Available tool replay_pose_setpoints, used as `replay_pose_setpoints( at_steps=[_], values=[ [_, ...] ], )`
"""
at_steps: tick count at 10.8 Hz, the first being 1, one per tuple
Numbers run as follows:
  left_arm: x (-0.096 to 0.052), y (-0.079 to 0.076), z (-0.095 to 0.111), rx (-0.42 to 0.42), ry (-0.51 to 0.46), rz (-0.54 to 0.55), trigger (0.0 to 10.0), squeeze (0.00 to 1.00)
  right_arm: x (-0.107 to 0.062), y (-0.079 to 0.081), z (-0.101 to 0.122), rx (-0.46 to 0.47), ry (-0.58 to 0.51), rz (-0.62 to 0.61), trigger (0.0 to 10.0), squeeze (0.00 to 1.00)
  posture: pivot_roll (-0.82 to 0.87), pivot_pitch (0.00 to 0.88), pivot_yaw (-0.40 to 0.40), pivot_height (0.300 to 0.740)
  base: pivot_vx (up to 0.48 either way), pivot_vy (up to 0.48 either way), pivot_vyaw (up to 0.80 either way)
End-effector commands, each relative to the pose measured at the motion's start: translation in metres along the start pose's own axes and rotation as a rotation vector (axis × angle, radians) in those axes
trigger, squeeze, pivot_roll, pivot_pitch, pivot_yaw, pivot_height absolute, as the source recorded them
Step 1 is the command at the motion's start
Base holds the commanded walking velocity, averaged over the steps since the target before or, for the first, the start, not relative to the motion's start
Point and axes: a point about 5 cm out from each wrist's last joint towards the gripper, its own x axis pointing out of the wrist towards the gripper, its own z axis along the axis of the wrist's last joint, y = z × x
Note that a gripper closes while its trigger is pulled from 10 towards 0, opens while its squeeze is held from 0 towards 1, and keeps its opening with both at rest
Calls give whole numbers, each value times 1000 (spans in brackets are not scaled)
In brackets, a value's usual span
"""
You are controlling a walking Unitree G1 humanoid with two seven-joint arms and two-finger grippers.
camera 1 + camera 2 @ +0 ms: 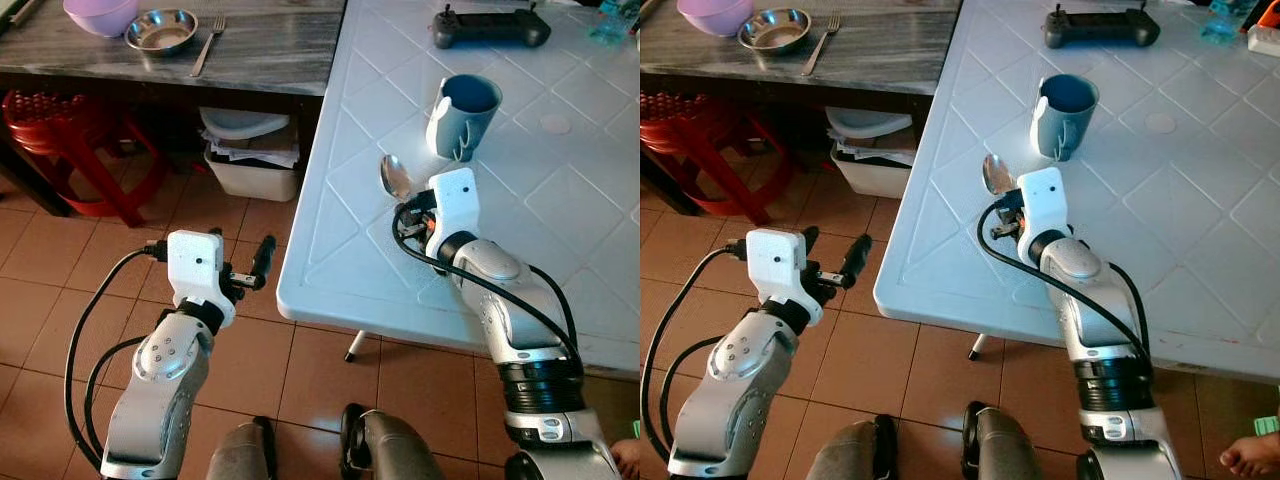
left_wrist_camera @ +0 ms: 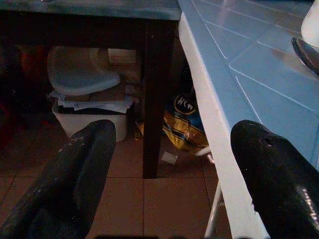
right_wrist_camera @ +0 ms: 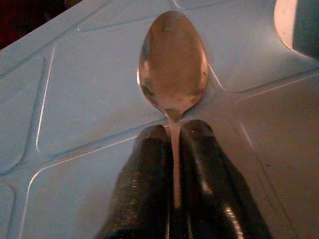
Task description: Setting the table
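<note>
From the left eye view, the right gripper (image 1: 408, 205) is reaching over the white table (image 1: 560, 210) with a spoon (image 1: 394, 177) pinched in it; the bowl of the spoon is poking out toward twelve o'clock, just short of the blue mug (image 1: 463, 117), which is standing at about one o'clock from the gripper. A black controller (image 1: 490, 27) is lying farther off at twelve. The left gripper (image 1: 262, 262) is hanging over the tiled floor at nine o'clock from the table's near corner, fingers apart and holding nothing. At eleven o'clock, on the dark wooden table (image 1: 260, 50), a purple bowl (image 1: 100, 14), a steel bowl (image 1: 161, 31) and a fork (image 1: 208, 44) are waiting.

The right eye view is giving the same layout, with a person's bare foot (image 1: 1250, 459) showing at five o'clock.

The left wrist view is looking between two spread black fingers (image 2: 75, 184) at the white table's edge and a bin beneath the wooden table.

In the right wrist view, the two fingers (image 3: 144, 189) are pressing together on the spoon's handle, bowl facing up, low over the tabletop; whether it is touching, I cannot tell.

I judge the spoon is being laid beside the mug. The next move is calling for lowering it flat, then opening the fingers without dragging it.
</note>
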Motion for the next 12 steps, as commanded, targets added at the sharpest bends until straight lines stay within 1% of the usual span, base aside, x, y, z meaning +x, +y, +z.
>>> replay_pose_setpoints(
  at_steps=[1, 2, 3, 4, 5, 6, 7, 8, 10, 11, 12],
  values=[
    [-5, 1, -1, 10, 14, -5, 10000, 0, -2, 6, -53, 84, 235, 3, 0, 0, 25, 252, 50, 740, 0, 0, 0],
    [-7, 2, -2, 9, 18, -1, 10000, 0, -7, 7, -60, 132, 251, -14, 0, 0, 24, 250, 49, 740, 0, 0, 0],
    [-9, 4, -4, 4, 24, 23, 10000, 0, -11, 11, -61, 163, 249, -17, 0, 0, 23, 241, 46, 740, 0, 0, 0],
    [-10, 5, -6, 2, 29, 49, 10000, 0, -16, 17, -58, 196, 221, -24, 0, 0, 19, 227, 41, 740, 0, 0, 0],
    [-9, 7, -7, 6, 24, 65, 10000, 0, -19, 22, -50, 196, 170, -19, 0, 0, 15, 212, 35, 740, 0, 401, 0],
    [-8, 9, -7, 18, 10, 98, 10000, 0, -23, 23, -42, 189, 87, -42, 0, 0, 12, 177, 25, 740, 0, 480, 0],
    [-7, 15, -8, 2, 8, 155, 10000, 0, -27, 21, -34, 195, 14, -67, 0, 0, 4, 157, 21, 740, 0, 480, 0],
    [-7, 18, -10, -12, 11, 173, 10000, 0, -28, 20, -28, 180, -33, -88, 0, 0, -5, 148, 23, 740, 0, 480, 0],
    [-4, 22, -13, -19, 9, 213, 10000, 0, -27, 13, -16, 197, -108, -145, 0, 0, -15, 139, 26, 740, 0, 480, 0],
    [0, 23, -11, -19, -3, 218, 10000, 0, -26, 10, -13, 202, -129, -161, 0, 0, -13, 141, 23, 740, 0, 480, 0],
    [9, 23, -3, -17, -39, 208, 10000, 0, -23, 8, -5, 203, -178, -188, 0, 0, -11, 133, 23, 740, 0, 480, 0]
  ],
)
